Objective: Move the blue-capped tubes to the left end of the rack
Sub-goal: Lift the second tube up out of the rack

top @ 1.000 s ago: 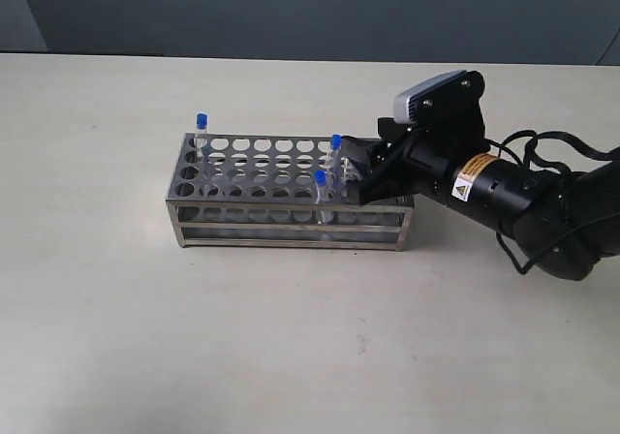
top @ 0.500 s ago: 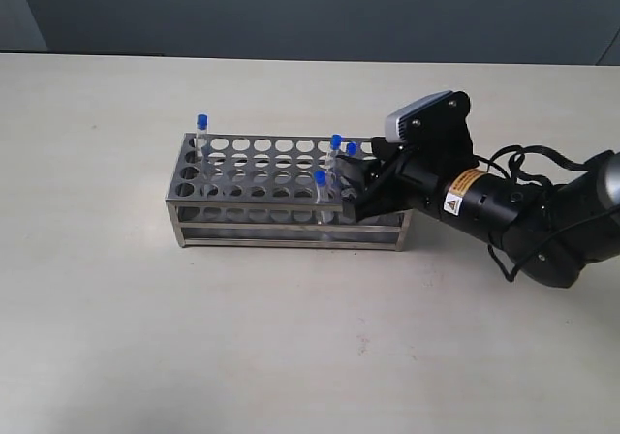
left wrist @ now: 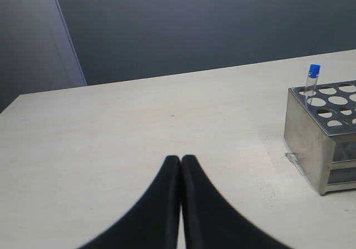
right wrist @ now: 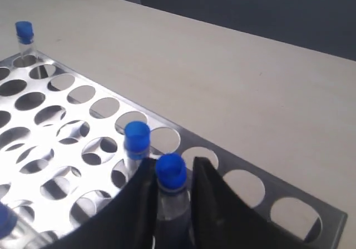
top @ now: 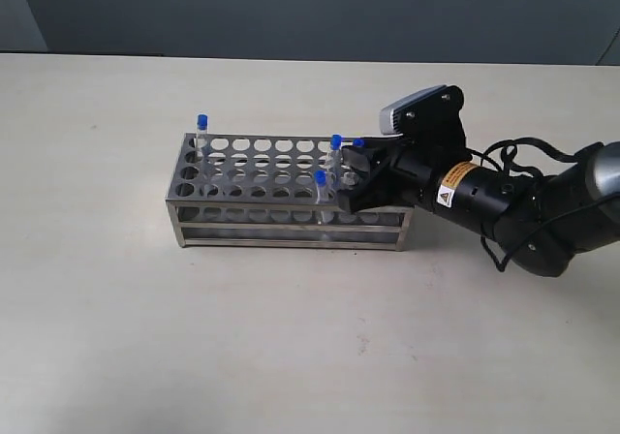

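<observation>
The steel rack (top: 254, 198) stands mid-table. One blue-capped tube (top: 201, 130) sits in its far left corner, and two more (top: 335, 149) (top: 320, 186) stand toward the right end. My right gripper (top: 355, 163) is over the rack's right end, shut on a fourth blue-capped tube (right wrist: 170, 172), whose cap (top: 357, 143) shows above the top plate. The right wrist view shows its fingers (right wrist: 142, 193) on both sides of that tube, next to a neighbouring tube (right wrist: 136, 140). My left gripper (left wrist: 181, 159) is shut and empty, well away from the rack (left wrist: 303, 128).
The pale tabletop (top: 116, 318) runs all round the rack. A dark wall (top: 291, 8) lies behind the table's far edge. The right arm's cable (top: 528, 148) loops over the table at the right.
The right gripper has tilted and shifted a little left over the rack's right end. A blue cap that was hidden earlier now shows between its fingers.
</observation>
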`<state>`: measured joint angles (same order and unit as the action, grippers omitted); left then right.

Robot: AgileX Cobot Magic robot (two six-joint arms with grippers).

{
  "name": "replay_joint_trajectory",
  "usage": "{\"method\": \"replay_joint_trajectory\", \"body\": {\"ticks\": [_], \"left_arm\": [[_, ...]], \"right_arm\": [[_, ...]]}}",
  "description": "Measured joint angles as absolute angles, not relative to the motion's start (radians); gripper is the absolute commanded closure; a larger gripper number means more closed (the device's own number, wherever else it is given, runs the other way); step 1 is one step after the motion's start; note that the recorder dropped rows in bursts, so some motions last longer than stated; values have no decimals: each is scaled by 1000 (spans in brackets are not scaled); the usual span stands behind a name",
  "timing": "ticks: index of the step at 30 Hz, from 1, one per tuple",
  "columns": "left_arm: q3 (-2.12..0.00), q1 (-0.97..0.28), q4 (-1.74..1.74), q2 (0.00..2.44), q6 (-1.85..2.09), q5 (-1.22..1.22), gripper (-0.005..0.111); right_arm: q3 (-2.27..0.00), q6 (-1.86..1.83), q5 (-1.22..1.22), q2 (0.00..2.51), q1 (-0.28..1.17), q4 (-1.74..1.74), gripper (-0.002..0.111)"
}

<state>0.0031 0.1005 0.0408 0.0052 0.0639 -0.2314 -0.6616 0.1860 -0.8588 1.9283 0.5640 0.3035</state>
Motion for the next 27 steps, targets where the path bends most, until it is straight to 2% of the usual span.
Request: {"method": "replay_joint_trajectory", "body": {"ticks": [2, 12, 18, 22, 27], "left_arm": [[3, 100, 41, 5, 64, -231, 106], [3, 100, 41, 5, 64, -231, 106], [3, 100, 41, 5, 64, -231, 106], [3, 100, 41, 5, 64, -231, 106], [3, 100, 41, 5, 64, -231, 106]], "right_arm": [[-662, 197, -854, 1928, 564, 303, 109], [-662, 241, -807, 1888, 564, 364, 109], [-662, 243, -658, 1700, 564, 394, 109], [-676, 241, -639, 1570, 564, 428, 109], [-771, 281, -624, 1522, 604, 469, 109]]}}
